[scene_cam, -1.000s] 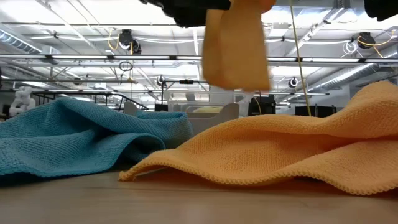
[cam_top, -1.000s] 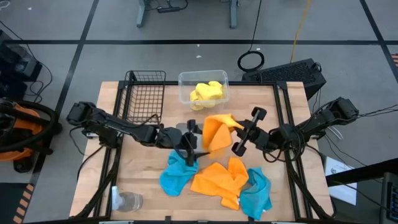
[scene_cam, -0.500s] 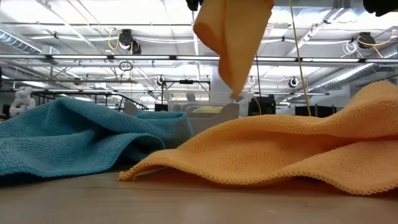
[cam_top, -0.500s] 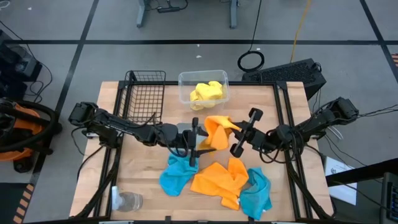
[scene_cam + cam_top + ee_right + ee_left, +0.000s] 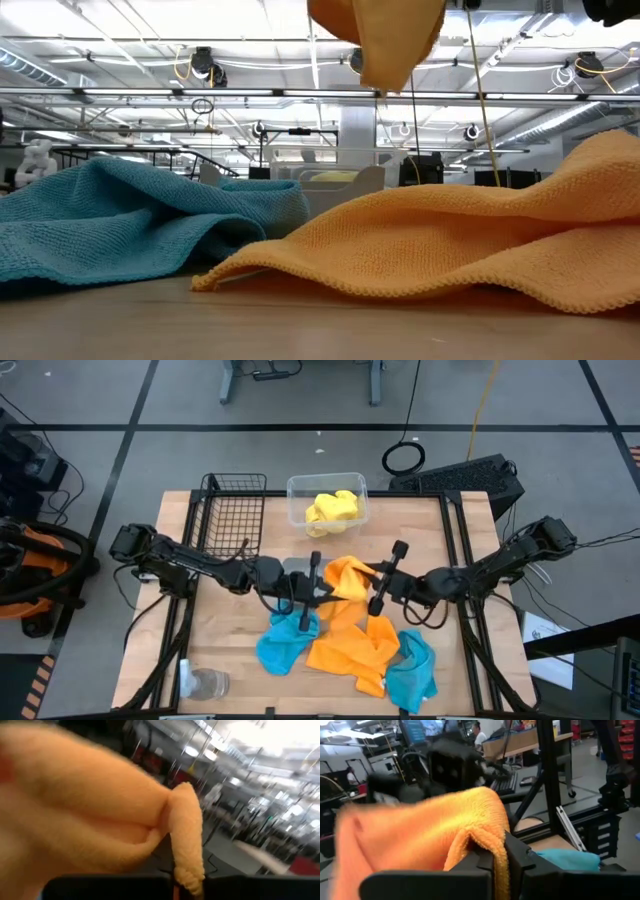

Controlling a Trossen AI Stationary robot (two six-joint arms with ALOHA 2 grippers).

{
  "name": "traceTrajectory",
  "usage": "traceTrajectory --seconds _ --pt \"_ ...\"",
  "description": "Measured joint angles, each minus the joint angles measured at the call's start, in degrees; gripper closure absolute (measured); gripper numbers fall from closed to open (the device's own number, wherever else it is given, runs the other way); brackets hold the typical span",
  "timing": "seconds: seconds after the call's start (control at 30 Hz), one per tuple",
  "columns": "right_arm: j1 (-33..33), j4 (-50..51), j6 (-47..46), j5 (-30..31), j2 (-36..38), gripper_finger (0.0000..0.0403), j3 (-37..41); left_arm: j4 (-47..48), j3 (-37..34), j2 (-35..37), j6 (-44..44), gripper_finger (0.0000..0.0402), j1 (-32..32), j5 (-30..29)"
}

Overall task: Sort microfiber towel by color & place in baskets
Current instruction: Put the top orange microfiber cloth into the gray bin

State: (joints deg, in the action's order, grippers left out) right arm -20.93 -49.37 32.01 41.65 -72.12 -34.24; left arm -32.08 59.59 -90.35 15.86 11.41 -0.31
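An orange microfiber towel (image 5: 347,578) hangs in the air over the table's middle, between my two grippers. My left gripper (image 5: 328,590) comes from the left and is shut on it. My right gripper (image 5: 366,574) comes from the right and is shut on its other side. In the low view only the towel's lower end (image 5: 378,40) shows at the top. A second orange towel (image 5: 352,645) and two teal towels (image 5: 280,640) (image 5: 414,670) lie on the table below. The black wire basket (image 5: 232,512) stands at the far left. The clear tub (image 5: 327,488) beside it holds a yellow towel (image 5: 331,508). My left gripper pinches a folded-over edge of the orange towel (image 5: 492,837) between its two fingers, which reach in about level from the table's left. The towel bulges up over the fingers, clear of the table. My right gripper pinches a narrow rolled fold of the same towel (image 5: 186,855) between its fingers, coming about level from the table's right. The rest of the cloth bunches in front of it, lifted clear.
A clear bottle lies at the near left corner. A small grey tray (image 5: 296,566) shows partly under my left arm. The towels on the table cover its near middle and right; bare wood lies at the left (image 5: 225,630).
My left gripper has tipped up toward level and shut on the orange towel's left side. My right gripper has tipped down toward level and sunk a little. The towel, which hung long below the right gripper, is now drawn up short and bunched between the two.
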Motion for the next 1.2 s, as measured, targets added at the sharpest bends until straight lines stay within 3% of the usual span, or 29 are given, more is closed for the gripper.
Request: traceTrajectory --seconds 0.2,0.53,0.8,0.9,1.2 --pt "-0.5 10.5 -12.1 0.4 0.8 0.0347 0.0 0.2 0.0 0.0 -0.1 0.0389 -1.0 -1.9" --pt "-6.7 18.9 -20.4 0.4 5.9 0.0247 0.0 0.8 0.0 0.0 -0.2 0.0390 -2.0 -6.0" --pt "-9.2 19.2 -29.0 -0.2 7.0 0.0186 0.0 -1.0 0.0 0.0 -0.4 0.0390 -2.0 -6.2" --pt "-8.5 19.2 -31.6 -4.2 7.0 0.0165 0.0 -2.8 0.0 0.0 -0.5 0.0390 -2.0 -6.6" --pt "-7.0 17.7 -32.4 -6.1 6.6 0.0125 0.0 -6.1 0.0 0.1 -0.5 0.0391 -2.0 -11.1"
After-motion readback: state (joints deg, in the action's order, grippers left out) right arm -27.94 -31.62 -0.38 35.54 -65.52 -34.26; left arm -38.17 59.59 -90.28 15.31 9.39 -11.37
